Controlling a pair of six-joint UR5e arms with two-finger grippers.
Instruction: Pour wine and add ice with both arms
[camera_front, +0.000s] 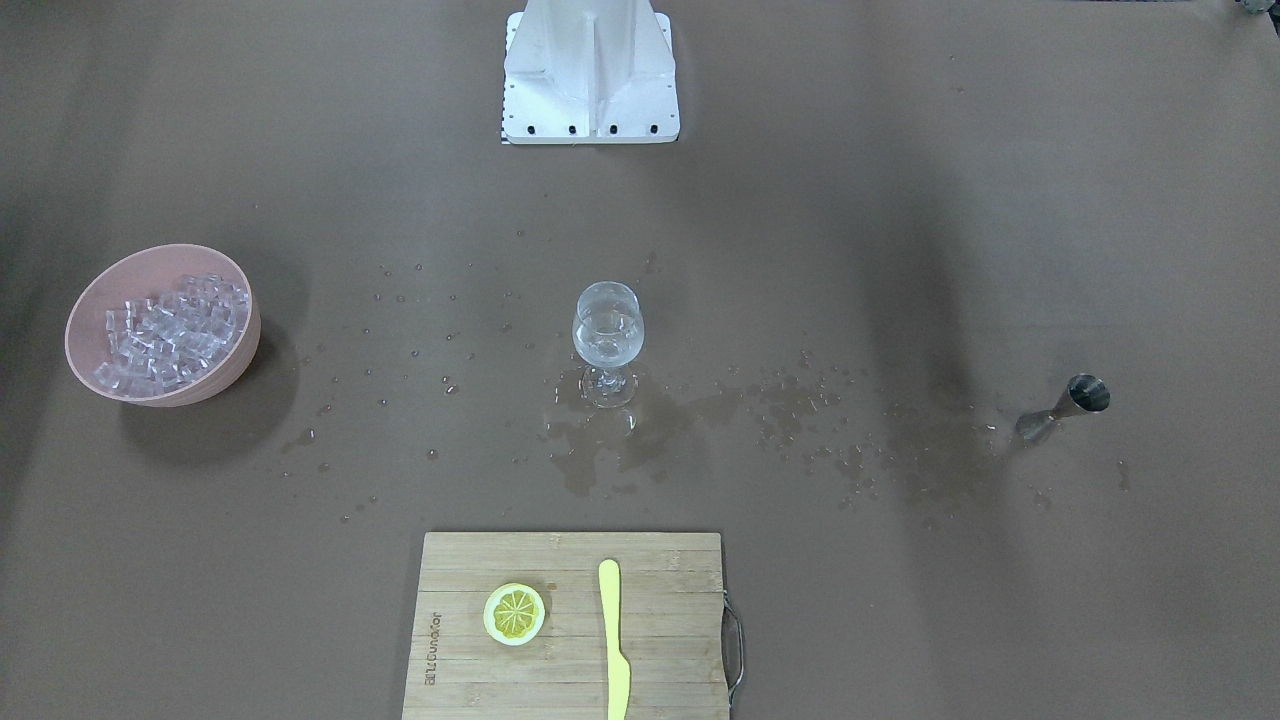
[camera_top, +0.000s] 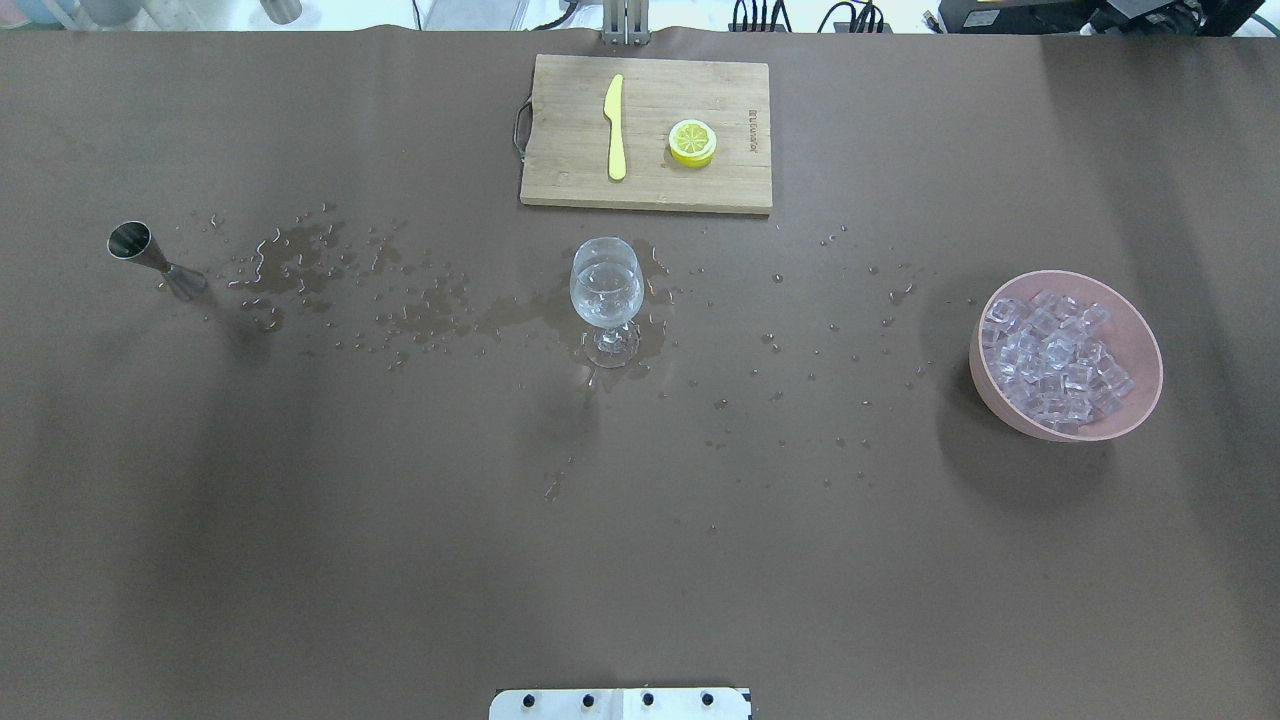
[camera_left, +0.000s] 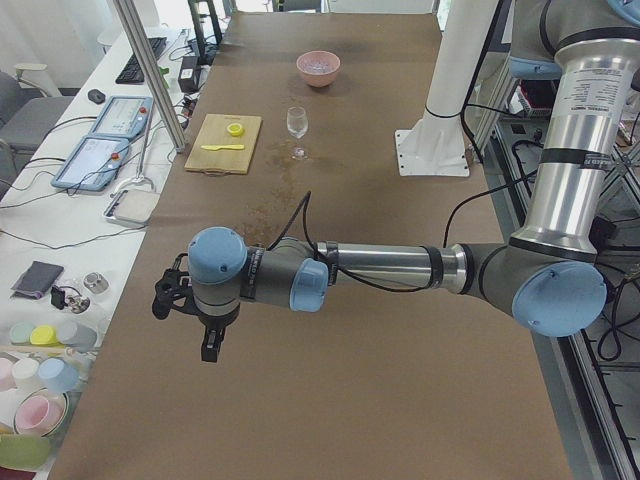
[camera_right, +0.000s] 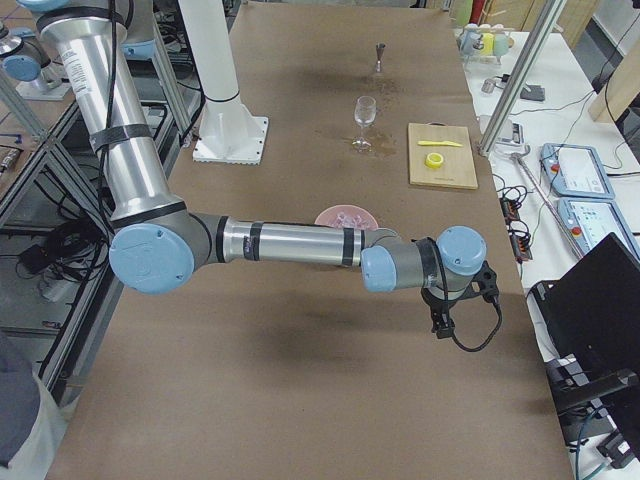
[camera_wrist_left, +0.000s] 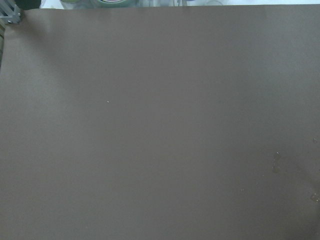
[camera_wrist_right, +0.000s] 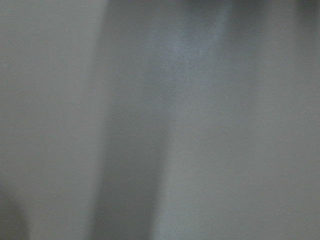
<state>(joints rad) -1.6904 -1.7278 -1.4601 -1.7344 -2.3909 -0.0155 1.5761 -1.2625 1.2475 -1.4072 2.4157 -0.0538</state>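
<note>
A wine glass (camera_front: 608, 335) stands upright mid-table with a small measure of clear wine in its bowl; it also shows in the overhead view (camera_top: 605, 290). The ice (camera_top: 1058, 358) fills a pink bowl (camera_top: 1140, 340), and also shows in the front view (camera_front: 170, 332). A steel jigger (camera_top: 150, 258) stands at the other side. My left gripper (camera_left: 187, 322) hangs over bare cloth far from the glass. My right gripper (camera_right: 447, 322) is past the bowl at the opposite end. Both show only in the side views, so I cannot tell whether they are open or shut. The wrist views show only cloth.
A wooden cutting board (camera_top: 560, 175) with a lemon slice (camera_top: 692, 142) and a yellow knife (camera_top: 615, 140) lies beyond the glass. Spilled droplets (camera_top: 300, 255) dot the brown cloth between jigger and bowl. The white pedestal (camera_front: 590, 70) stands at the robot's side.
</note>
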